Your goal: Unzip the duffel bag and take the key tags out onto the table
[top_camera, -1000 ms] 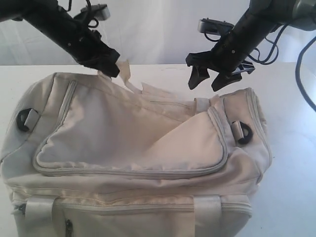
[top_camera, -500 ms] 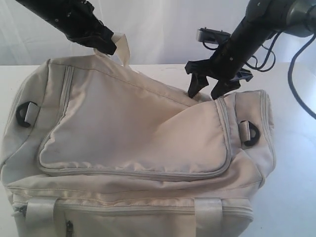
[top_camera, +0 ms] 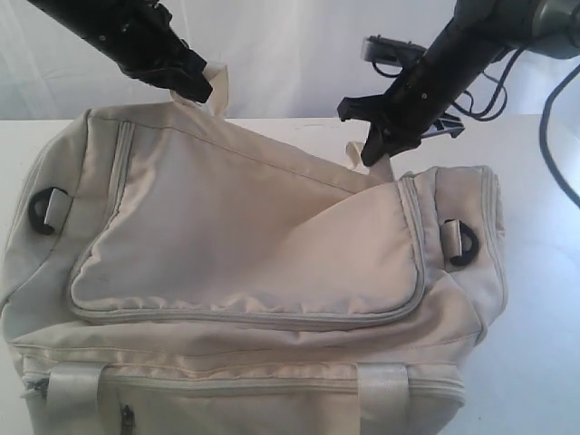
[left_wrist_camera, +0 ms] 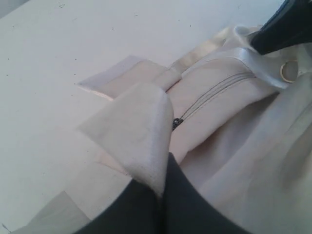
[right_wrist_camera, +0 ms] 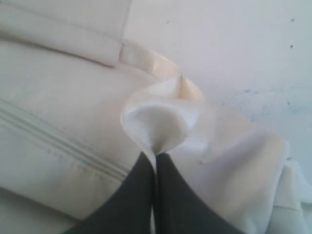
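Duffel bag [top_camera: 245,272], cream, we list as lying on white bench [top_camera: 544,317], filling its near centre, left tool [top_camera: 201,91] clamped on pale strap [top_camera: 222,86] at bag's far left, right tool [top_camera: 372,156] pinching fabric fold [right_wrist_camera: 158,119] at far right.

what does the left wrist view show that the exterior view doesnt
Only the left wrist view: a small dark zipper pull on a zipper line, and a small metal ring on shiny pale webbing.

Only the exterior view: the black D-rings at both ends of the bag and the big zipped front panel.

Both: the cream bag, the white table, and the left gripper shut on a pale strap.
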Controlling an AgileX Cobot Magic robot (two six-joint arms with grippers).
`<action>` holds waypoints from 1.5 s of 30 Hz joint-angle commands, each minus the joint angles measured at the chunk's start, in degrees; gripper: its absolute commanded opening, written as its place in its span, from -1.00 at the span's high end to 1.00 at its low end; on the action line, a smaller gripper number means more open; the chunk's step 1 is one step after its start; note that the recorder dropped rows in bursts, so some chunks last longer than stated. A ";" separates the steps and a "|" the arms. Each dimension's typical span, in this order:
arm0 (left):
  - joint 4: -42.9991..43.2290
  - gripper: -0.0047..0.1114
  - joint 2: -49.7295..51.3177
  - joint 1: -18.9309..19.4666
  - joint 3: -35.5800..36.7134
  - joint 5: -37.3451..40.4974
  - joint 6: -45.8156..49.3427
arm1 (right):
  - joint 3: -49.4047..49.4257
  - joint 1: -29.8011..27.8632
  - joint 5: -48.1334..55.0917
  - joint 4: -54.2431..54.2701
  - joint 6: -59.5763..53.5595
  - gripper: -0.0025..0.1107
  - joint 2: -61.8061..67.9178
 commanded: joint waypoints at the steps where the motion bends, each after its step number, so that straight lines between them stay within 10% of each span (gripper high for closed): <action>1: -1.69 0.88 -2.19 0.04 -0.69 0.65 -0.31 | -0.73 -0.10 -0.34 0.11 -0.09 0.96 -4.51; 12: -0.91 -0.44 -1.81 0.04 -2.20 1.70 -4.53 | -0.73 -0.10 4.28 1.27 -1.19 0.96 -10.18; 19: -18.01 -0.37 -0.59 0.00 -6.57 9.64 -6.41 | -0.73 -0.10 6.90 1.27 -1.70 0.96 -10.58; 24: -18.72 -0.37 4.56 -1.17 -6.57 15.68 11.20 | -0.73 -0.10 7.98 1.27 -1.70 0.96 -10.58; 32: -17.80 -0.37 9.16 -8.30 -6.57 2.39 33.50 | -0.73 -0.10 7.98 1.27 -1.91 0.96 -10.58; 45: -25.23 -0.37 14.48 -14.83 -6.35 -4.49 32.88 | -0.73 -0.10 4.42 2.46 -2.06 0.96 -10.58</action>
